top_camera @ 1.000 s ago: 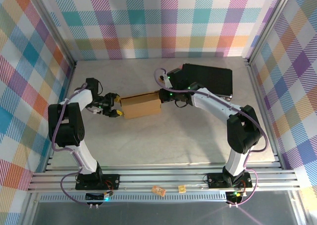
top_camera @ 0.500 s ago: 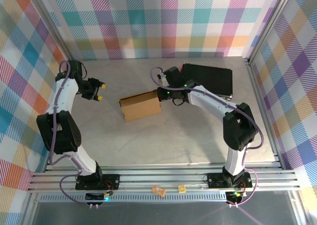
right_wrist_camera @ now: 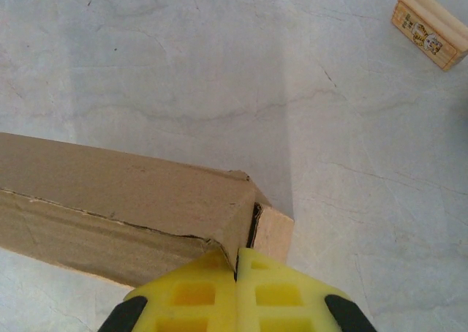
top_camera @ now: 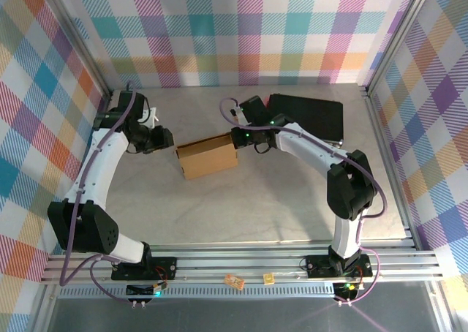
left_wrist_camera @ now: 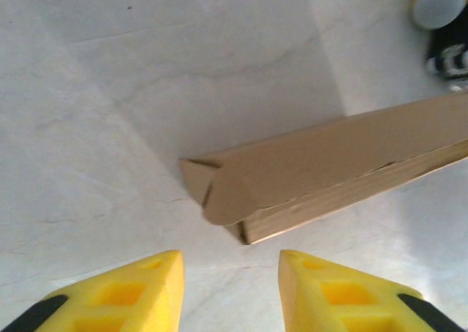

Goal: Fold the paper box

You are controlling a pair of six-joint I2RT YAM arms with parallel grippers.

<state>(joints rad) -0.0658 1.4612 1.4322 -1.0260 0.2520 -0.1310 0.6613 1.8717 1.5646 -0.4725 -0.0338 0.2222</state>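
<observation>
My left end effector [top_camera: 165, 137] hangs just beside the left end of the paper box [top_camera: 208, 156], its yellow fingers [left_wrist_camera: 131, 292] spread apart with bare bench between them, pinching nothing and not touching the cardboard. My right end effector [top_camera: 237, 137] is at the box's right end, fingers pressed together, with their tips [right_wrist_camera: 236, 262] against the upper corner of that end. The box sits roughly mid-bench [top_camera: 256, 200] as a closed, shallow brown shape, turned slightly askew. Behind the box's right end, well apart from it, lies a black case [top_camera: 307, 116], and the right arm crosses in front of the case's near-left corner. Beyond the box, in the right wrist camera, a small wooden block [right_wrist_camera: 431, 26] lies on the bench, apart from the cardboard. On the rail in front of the box, past the bench edge, sit two small tan pieces [top_camera: 234, 281]. The top camera gives me the whole layout, with both arms flanking the box. The left wrist camera brings in the box's left end [left_wrist_camera: 329, 164], where a rounded tab and a triangular flap stick out unflattened. The right wrist camera shows the other end [right_wrist_camera: 110, 193], with a dark gap at the corner seam and a ragged line along the long edge.
</observation>
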